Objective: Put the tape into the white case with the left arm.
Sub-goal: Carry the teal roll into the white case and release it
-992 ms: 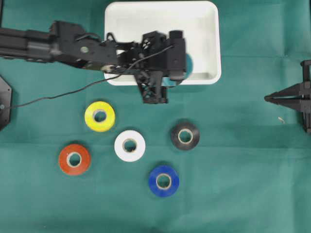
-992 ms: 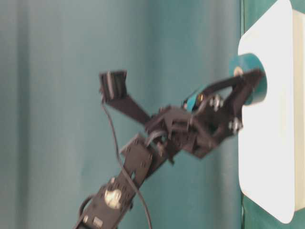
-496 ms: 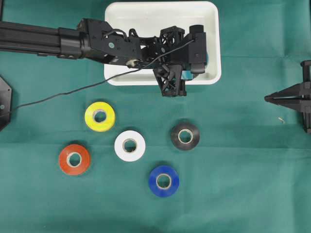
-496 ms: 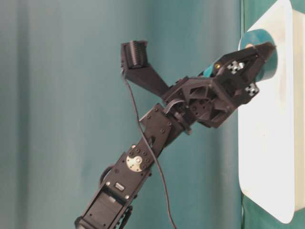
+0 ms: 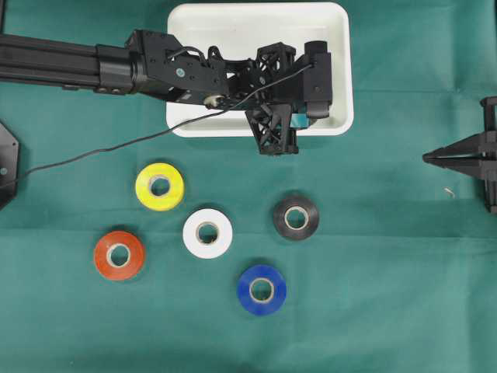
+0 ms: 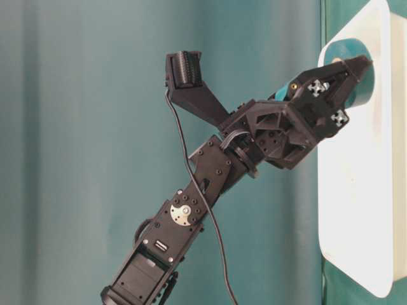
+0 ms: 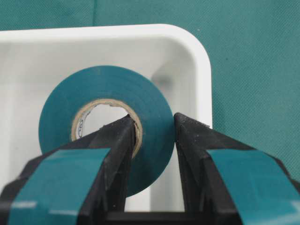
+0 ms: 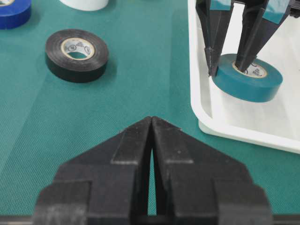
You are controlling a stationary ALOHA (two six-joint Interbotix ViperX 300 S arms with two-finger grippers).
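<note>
The teal tape point(image 7: 93, 84) is held up over the front right corner of the white case point(image 5: 256, 23). My left gripper point(image 7: 154, 119) is shut on the tape's wall, one teal-banded finger in the cardboard core and one outside. From overhead the left gripper point(image 5: 307, 115) hides nearly all of the tape point(image 5: 300, 120). In the table-level view the gripper point(image 6: 361, 65) holds the tape point(image 6: 340, 47) over the case point(image 6: 356, 210). My right gripper point(image 5: 427, 158) rests shut at the right edge, apart from everything.
Loose rolls lie on the green cloth in front of the case: yellow point(image 5: 159, 186), white point(image 5: 207, 233), black point(image 5: 296, 217), red point(image 5: 119, 255) and blue point(image 5: 262, 289). A black cable point(image 5: 116, 148) trails left from the left arm.
A second ago my left gripper held the tape over the case's front rim. It has since moved right and in over the case's right corner. In the last half second it has hardly moved.
</note>
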